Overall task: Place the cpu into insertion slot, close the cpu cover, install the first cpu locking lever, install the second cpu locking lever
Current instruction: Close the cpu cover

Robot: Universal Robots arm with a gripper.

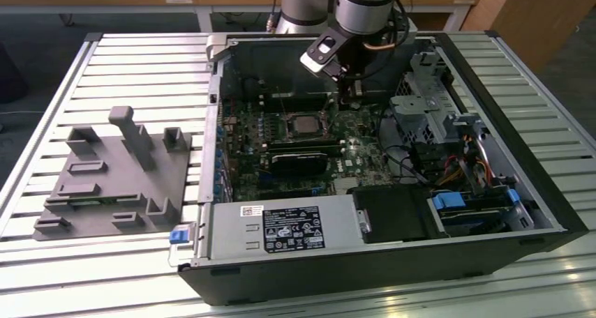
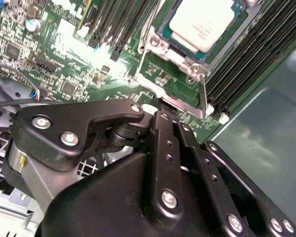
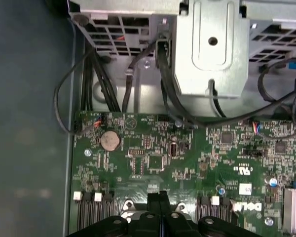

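Note:
The silvery cpu [image 2: 200, 22] lies in the insertion slot [image 2: 173, 53] on the green board; in the exterior view the cpu [image 1: 306, 125] sits mid-board inside the open case. The thin metal cpu cover [image 2: 159, 43] lies flat around the chip. A metal locking lever [image 2: 205, 94] runs along the socket's edge nearest my fingers. My gripper [image 1: 349, 100] reaches down into the case just to the exterior view's right of the socket. In both wrist views its black fingers [image 3: 159, 197] are pressed together, shut, with their tips [image 2: 160, 104] close to the socket frame's edge.
A black fan card [image 1: 300, 157] lies in front of the socket. A metal drive cage [image 1: 423, 116] with cables [image 3: 96, 89] stands at the exterior view's right. Long black memory slots [image 2: 237, 64] flank the socket. A grey fixture block [image 1: 112, 171] rests on the table at the left.

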